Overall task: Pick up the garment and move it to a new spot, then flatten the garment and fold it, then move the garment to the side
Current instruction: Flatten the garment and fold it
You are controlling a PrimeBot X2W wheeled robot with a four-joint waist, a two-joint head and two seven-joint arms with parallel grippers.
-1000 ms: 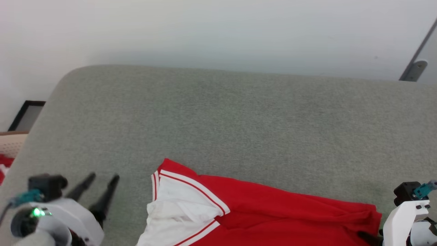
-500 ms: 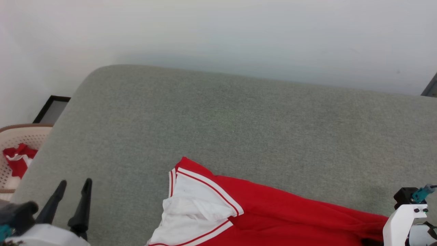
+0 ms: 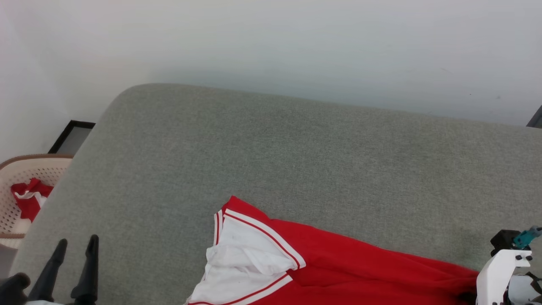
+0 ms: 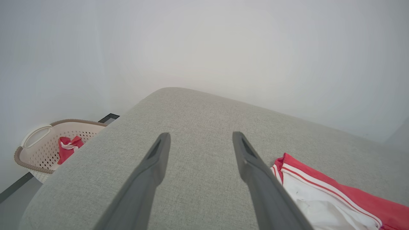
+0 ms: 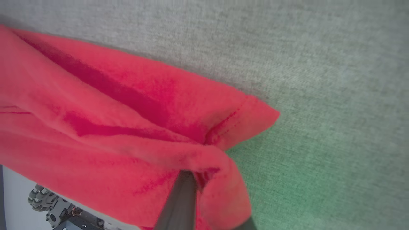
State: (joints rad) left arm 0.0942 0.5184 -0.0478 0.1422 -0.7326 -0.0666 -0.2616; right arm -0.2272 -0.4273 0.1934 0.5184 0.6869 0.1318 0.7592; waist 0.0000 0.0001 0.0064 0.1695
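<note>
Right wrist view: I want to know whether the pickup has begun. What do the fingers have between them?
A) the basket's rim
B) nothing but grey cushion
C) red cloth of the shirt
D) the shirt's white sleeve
C: red cloth of the shirt bunches over the tips of the right gripper, whose fingers stand close together; the white sleeve lies at the shirt's other end.

Grey surface (image 3: 317, 161) free fwd of garment (image 3: 360, 271)

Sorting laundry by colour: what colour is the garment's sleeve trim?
White trim with thin red stripes; head view shows it best.
</note>
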